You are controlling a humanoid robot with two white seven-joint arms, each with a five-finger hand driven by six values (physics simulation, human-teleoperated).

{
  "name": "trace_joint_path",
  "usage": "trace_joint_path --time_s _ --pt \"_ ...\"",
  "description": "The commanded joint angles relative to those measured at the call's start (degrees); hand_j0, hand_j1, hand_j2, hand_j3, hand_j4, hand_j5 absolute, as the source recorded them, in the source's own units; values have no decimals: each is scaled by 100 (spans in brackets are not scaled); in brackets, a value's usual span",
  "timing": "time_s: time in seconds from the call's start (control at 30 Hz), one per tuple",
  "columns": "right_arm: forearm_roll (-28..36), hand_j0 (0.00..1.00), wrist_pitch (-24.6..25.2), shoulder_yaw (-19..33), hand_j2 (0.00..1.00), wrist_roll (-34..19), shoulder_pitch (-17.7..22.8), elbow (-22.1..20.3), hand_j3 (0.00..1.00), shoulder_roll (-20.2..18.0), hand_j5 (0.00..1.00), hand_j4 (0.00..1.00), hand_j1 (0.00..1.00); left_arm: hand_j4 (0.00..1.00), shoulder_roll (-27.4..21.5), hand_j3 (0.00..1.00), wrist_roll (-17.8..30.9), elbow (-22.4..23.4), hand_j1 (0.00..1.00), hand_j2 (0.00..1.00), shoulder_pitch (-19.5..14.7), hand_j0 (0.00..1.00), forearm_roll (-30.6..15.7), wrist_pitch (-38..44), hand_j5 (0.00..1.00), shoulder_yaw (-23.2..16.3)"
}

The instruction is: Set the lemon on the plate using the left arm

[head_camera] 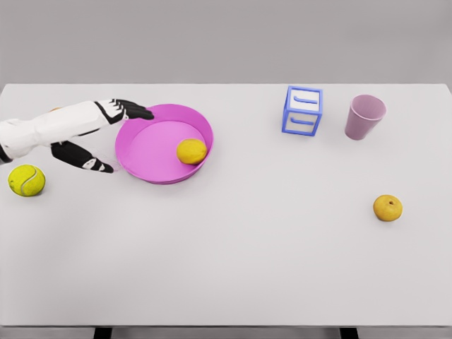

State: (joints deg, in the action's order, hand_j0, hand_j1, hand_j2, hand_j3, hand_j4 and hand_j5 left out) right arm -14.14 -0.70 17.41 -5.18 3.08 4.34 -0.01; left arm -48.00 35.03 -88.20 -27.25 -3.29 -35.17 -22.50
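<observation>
Head view: the round yellow lemon (191, 151) already lies inside the shallow magenta plate (152, 173), near its right wall. The left hand (106, 138), just left of the plate, is spread and empty; it should withdraw without nudging the rim.

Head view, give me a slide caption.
Lemon lies in the pink plate; open left hand beside its rim.

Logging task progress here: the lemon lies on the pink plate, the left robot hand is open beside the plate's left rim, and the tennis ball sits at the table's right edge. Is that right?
One thing is wrong: the tennis ball sits near the table's left edge, not the right. The head view shows it. The rest holds: the lemon lies on the pink plate, and the left robot hand is open beside its left rim.
</observation>
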Motion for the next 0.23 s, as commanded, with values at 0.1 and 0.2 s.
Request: trace_joint_path --time_s 0.1,0.2 --pt "-1 100 0 -1 100 -1 0 6 100 1 100 100 100 100 -254 100 -3 -5 100 100 9 100 -198 17 100 9" --pt "-1 100 0 -1 100 -1 0 -3 100 1 100 100 100 100 -263 100 -3 -4 100 100 70 100 -198 17 100 9"
